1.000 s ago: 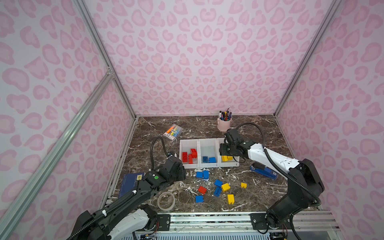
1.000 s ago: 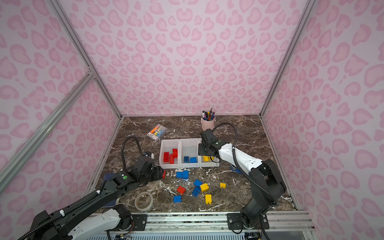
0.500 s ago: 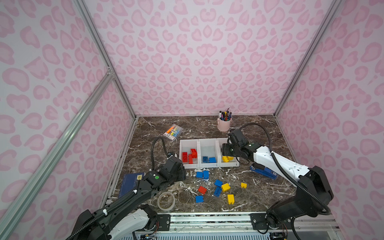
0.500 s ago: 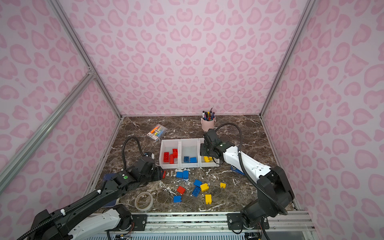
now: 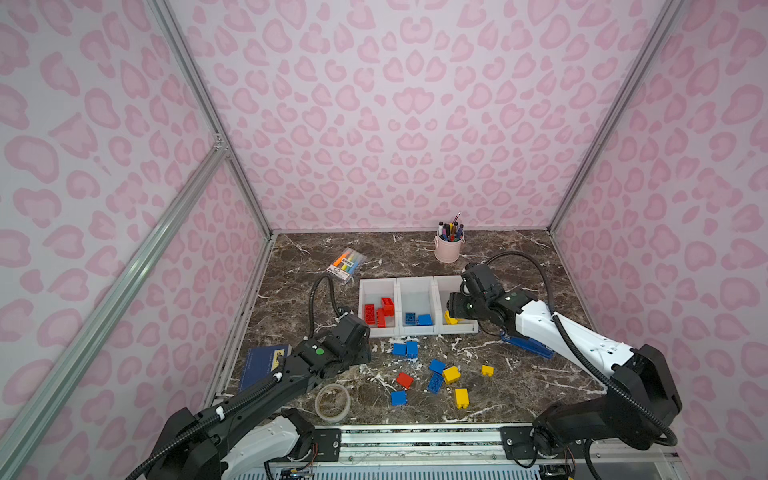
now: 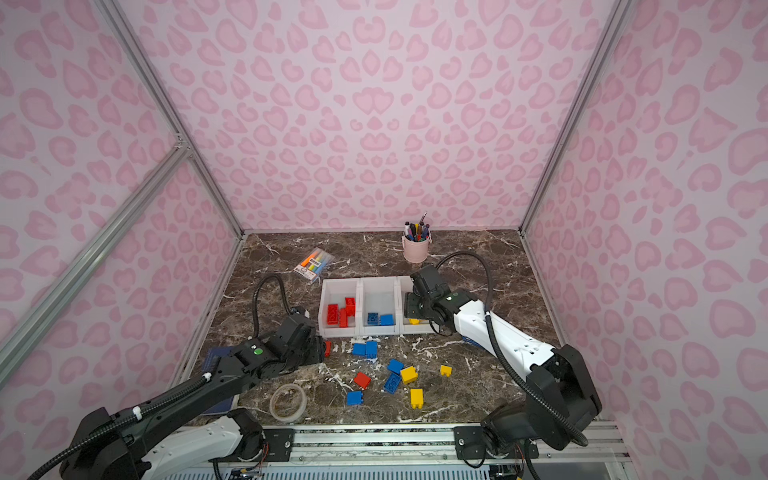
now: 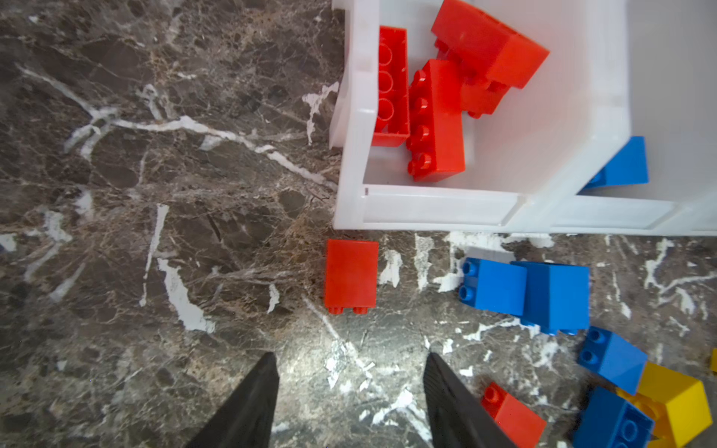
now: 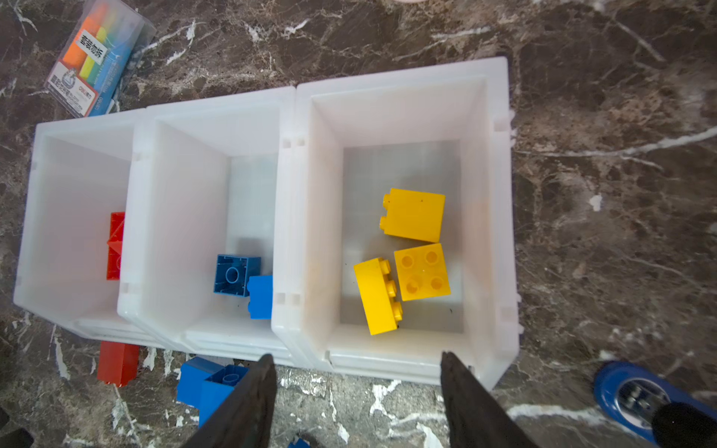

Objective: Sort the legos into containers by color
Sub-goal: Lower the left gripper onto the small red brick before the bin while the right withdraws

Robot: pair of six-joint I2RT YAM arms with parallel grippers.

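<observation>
Three joined white containers [image 5: 415, 331] hold sorted legos: red [image 5: 378, 311] in the left one, blue [image 5: 417, 319] in the middle, three yellow [image 8: 411, 252] in the right. My left gripper [image 7: 350, 357] is open and empty, low over the table. A loose red lego [image 7: 351, 275] lies on its side just ahead of it, by the left container's front lip [image 7: 426, 205]. My right gripper [image 8: 357, 357] is open and empty above the right container's front lip [image 8: 388, 368]. Several blue, yellow and red legos [image 5: 436, 374] lie scattered in front.
A pink pen cup [image 5: 449, 245] stands at the back and a highlighter pack [image 5: 345, 266] lies left of it. A tape roll [image 5: 332, 402] and a blue book [image 5: 262, 365] sit near my left arm. A blue tool [image 5: 528, 347] lies under my right arm.
My right arm has swung its elbow out to the right and its gripper has drawn back slightly toward the right container's front. The left arm has shifted slightly. Both jaws stand as before.
</observation>
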